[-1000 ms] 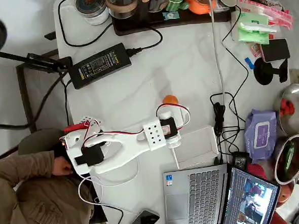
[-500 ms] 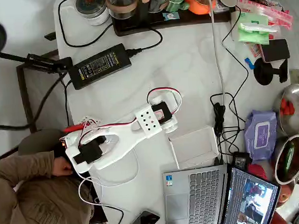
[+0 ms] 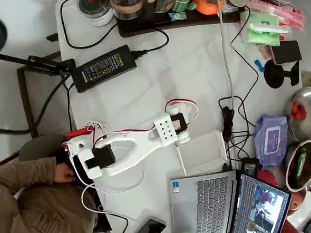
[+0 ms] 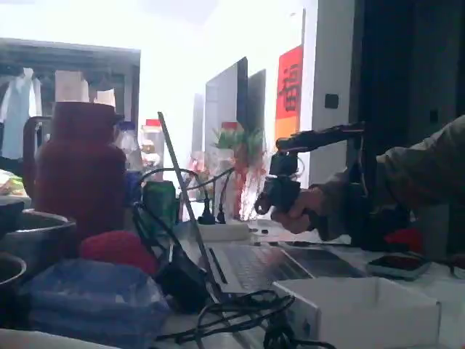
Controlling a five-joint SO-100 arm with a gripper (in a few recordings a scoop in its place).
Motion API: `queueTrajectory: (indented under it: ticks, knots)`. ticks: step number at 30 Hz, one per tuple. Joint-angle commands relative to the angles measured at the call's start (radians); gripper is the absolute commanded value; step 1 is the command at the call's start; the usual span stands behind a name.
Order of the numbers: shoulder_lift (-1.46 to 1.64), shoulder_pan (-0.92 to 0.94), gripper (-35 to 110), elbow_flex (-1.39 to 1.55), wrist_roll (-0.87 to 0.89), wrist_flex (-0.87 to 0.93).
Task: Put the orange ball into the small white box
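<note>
White table (image 3: 194,66) bears small white box (image 3: 202,153), laptop (image 3: 203,206), black adapter (image 3: 103,67).

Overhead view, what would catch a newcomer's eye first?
The white robot arm stretches across the table's middle, its hand at the upper left corner of the small white box. A black power brick lies above it, and an open laptop sits at the bottom edge.

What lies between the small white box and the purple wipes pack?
In the overhead view, black cables lie between the small white box and the wipes pack.
</note>
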Motion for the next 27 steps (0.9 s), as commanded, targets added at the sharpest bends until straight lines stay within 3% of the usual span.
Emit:
queueTrajectory:
  ticks: [1, 27]
  knots:
    - [-0.002, -0.012, 34, -0.008, -0.009, -0.026]
    - [-0.063, -0.011, 34, -0.014, -0.012, -0.083]
